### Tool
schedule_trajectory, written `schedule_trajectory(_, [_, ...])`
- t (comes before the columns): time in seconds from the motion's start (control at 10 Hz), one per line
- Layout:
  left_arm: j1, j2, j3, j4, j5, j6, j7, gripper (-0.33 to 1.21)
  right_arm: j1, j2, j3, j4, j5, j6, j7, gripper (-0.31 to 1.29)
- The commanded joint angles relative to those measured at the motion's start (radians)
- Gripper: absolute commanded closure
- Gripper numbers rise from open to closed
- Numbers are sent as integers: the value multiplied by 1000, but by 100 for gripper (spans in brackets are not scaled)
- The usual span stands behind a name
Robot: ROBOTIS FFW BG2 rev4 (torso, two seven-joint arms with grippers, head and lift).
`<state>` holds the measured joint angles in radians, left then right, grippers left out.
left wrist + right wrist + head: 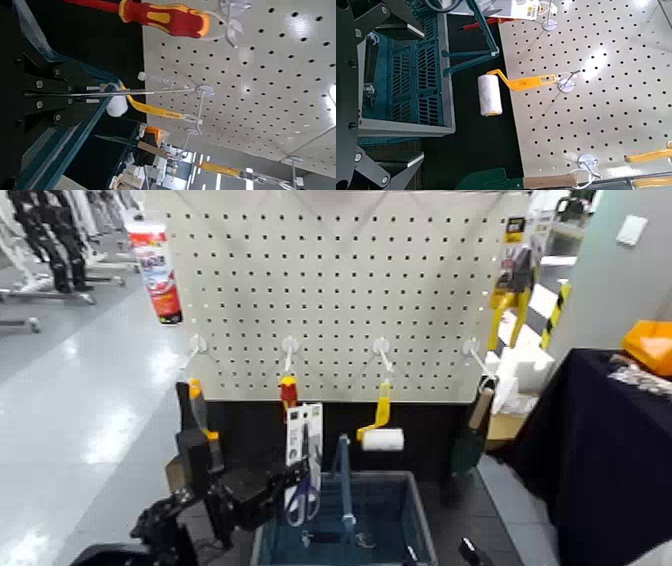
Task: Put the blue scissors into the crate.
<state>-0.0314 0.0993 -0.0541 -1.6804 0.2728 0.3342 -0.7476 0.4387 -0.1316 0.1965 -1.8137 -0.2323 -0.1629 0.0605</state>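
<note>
With the left end effector (274, 482) clamped on the blue-handled scissors on a tall white card (302, 508), lower straight into the blue-grey plastic crate (424, 515) beneath, clear of rim and upright handle (346, 480); leave the right end effector (418, 95) parked, jaws apart, across the crate.

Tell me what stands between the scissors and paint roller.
The crate's handle, seen in the head view, between the scissors in the left gripper and the roller.
</note>
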Motion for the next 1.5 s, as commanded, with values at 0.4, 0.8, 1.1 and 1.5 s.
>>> schedule_trajectory(0.4, [-12,-6,-27,102,-37,-21,-13,118,-1,0,3,4,-6,-3,1,23])
schedule_trajectory(0.8, [-15,-6,-32,107,-46,-12,-15,118,-1,0,3,4,-7,-6,1,23])
schedule_trajectory(1.1, [-19,-4,-38,117,-50,-9,-15,118,-1,0,4,7,-12,-7,1,23])
schedule_trajectory(1.5, [-19,-3,-30,110,-55,-15,-18,-6,-1,-2,3,8,-13,-9,2,23])
